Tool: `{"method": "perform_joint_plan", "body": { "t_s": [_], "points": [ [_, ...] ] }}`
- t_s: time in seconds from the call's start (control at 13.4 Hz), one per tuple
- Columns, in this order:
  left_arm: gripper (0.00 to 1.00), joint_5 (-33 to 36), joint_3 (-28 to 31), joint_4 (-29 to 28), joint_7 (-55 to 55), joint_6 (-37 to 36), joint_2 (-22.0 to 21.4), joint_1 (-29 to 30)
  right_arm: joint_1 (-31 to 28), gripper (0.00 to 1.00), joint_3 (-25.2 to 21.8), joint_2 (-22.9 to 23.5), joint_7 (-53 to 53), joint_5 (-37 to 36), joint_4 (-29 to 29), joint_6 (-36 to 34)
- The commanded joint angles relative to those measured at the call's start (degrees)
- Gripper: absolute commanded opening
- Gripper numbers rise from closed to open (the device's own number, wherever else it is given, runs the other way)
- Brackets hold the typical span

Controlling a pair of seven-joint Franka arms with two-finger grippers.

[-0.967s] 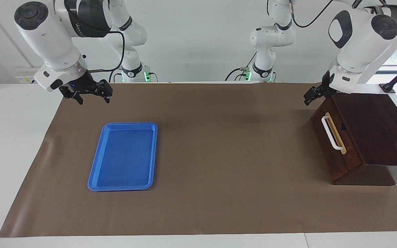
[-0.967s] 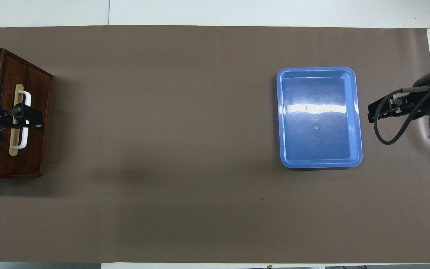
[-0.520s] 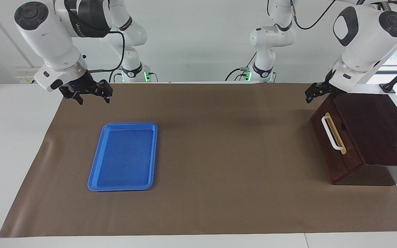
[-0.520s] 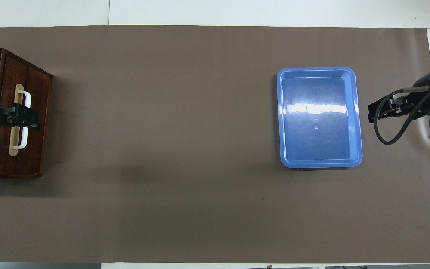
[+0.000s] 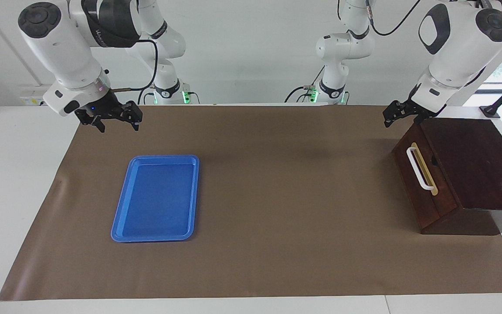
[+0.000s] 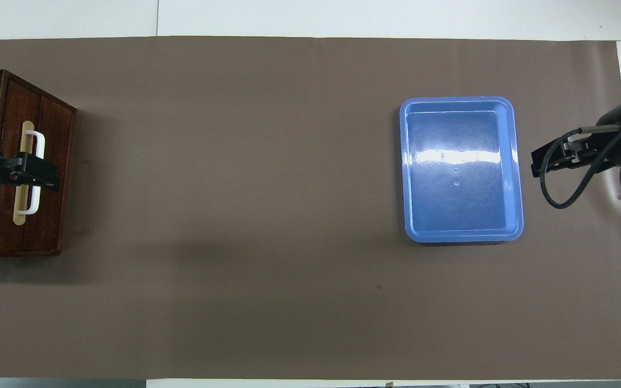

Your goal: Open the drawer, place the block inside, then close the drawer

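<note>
The drawer (image 5: 436,174) is shut flush in the dark wooden cabinet (image 5: 473,161) at the left arm's end of the table; its white bar handle (image 5: 418,168) faces the table's middle. It also shows in the overhead view (image 6: 19,102). My left gripper (image 5: 401,117) hangs open and empty in the air over the cabinet's front upper edge, clear of the handle; it also shows in the overhead view (image 6: 38,175). My right gripper (image 5: 118,122) waits open and empty in the air beside the blue tray. The yellow block is out of view.
An empty flat blue tray (image 5: 122,218) lies on the brown mat (image 5: 286,196) toward the right arm's end; it also shows in the overhead view (image 6: 512,161). White table shows around the mat's edges.
My left gripper has risen a little above the cabinet's front edge. The drawer stays shut. The right arm has not moved.
</note>
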Motion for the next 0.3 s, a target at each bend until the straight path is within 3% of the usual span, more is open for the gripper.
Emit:
{"method": "perform_joint_plan", "body": {
  "t_s": [0.0,0.22],
  "points": [
    [1.00,-1.0,0.2,-0.7,0.9,1.0,-1.0,0.2,-0.9,1.00,0.6,-1.4,-1.2,-0.7,-1.5,0.1],
    [1.00,-2.0,0.2,-0.6,0.8,2.4,-1.0,0.2,-0.9,1.00,0.6,-1.4,-1.2,-0.7,-1.6,0.2]
  ]
}}
